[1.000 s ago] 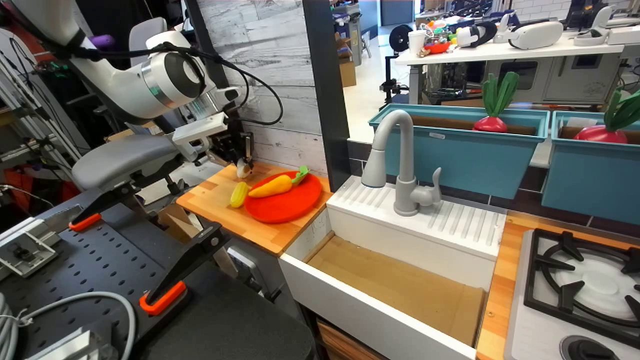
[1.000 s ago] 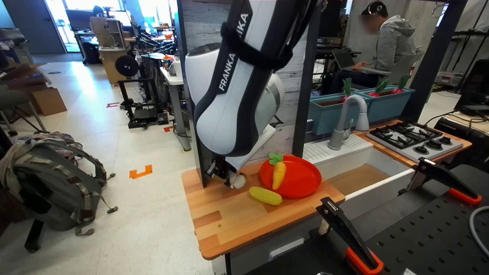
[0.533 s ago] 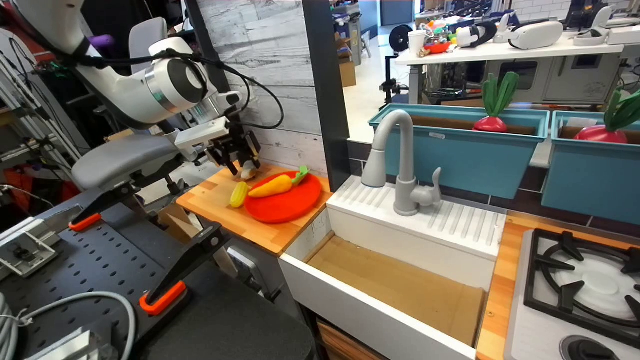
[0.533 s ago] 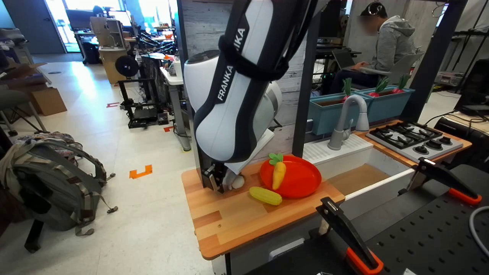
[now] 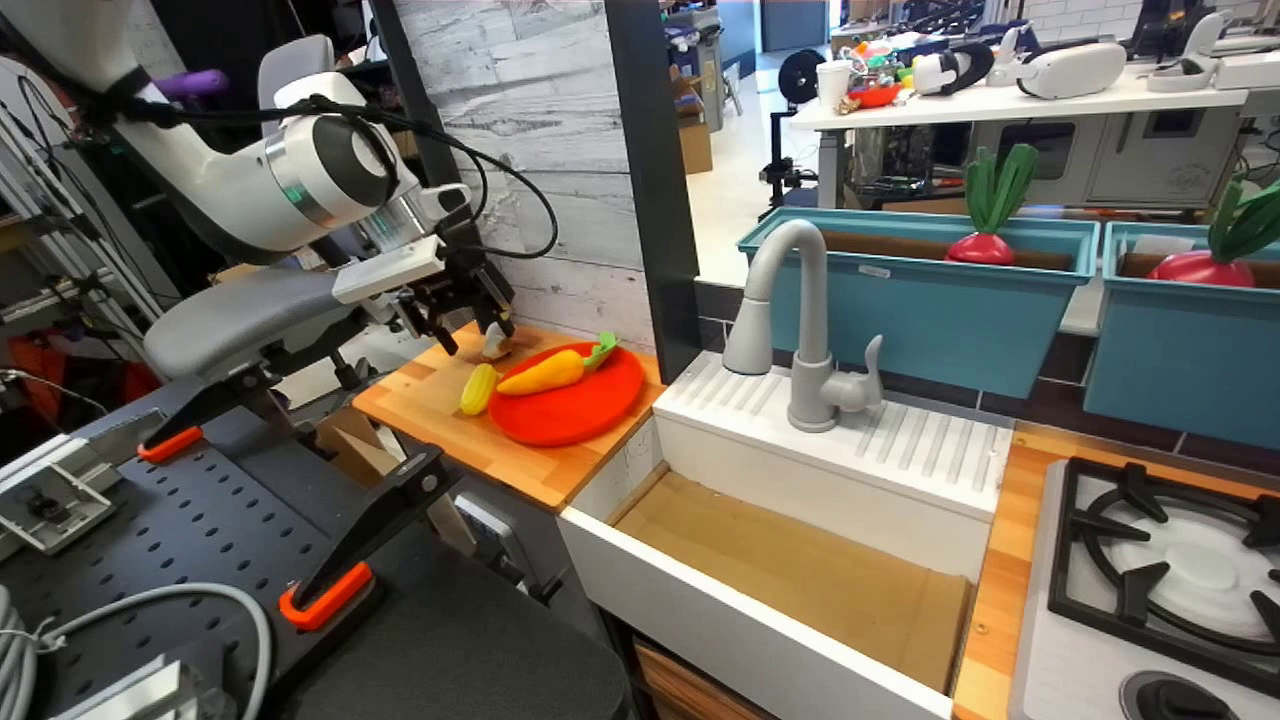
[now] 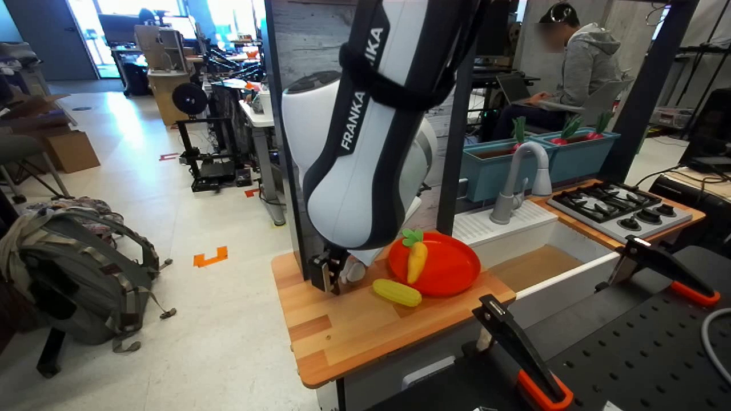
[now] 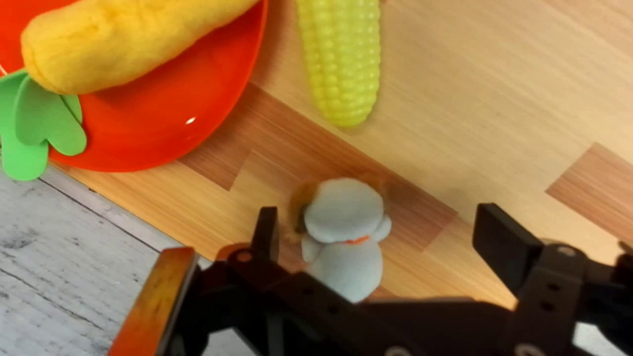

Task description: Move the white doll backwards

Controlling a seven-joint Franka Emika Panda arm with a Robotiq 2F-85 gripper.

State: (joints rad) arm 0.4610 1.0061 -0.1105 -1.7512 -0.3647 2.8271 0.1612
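The white doll (image 7: pixel 344 212), whitish with brown ears and an orange band at its neck, is on the wooden counter (image 7: pixel 460 123) close to the panelled wall. In the wrist view my gripper (image 7: pixel 377 215) stands open around it. The doll is nearer the left finger (image 7: pixel 267 227), with a gap on either side; its lower end is hidden behind the gripper's linkage. Both exterior views show the doll (image 5: pixel 494 344) beside the fingers, though in an exterior view the arm and gripper partly cover the doll (image 6: pixel 353 273).
A red-orange plate (image 7: pixel 163 138) holding a toy carrot (image 7: pixel 113 44) is nearby. Toy corn (image 7: pixel 343 64) lies by the plate. The grey panelled wall (image 5: pixel 560 210) rises right behind the counter. A white sink (image 5: pixel 640 470) borders the counter.
The jaws were narrow around the doll a second ago; they have spread and let it go. The doll has come down slightly, and the gripper has since shifted a little, with the doll staying put.
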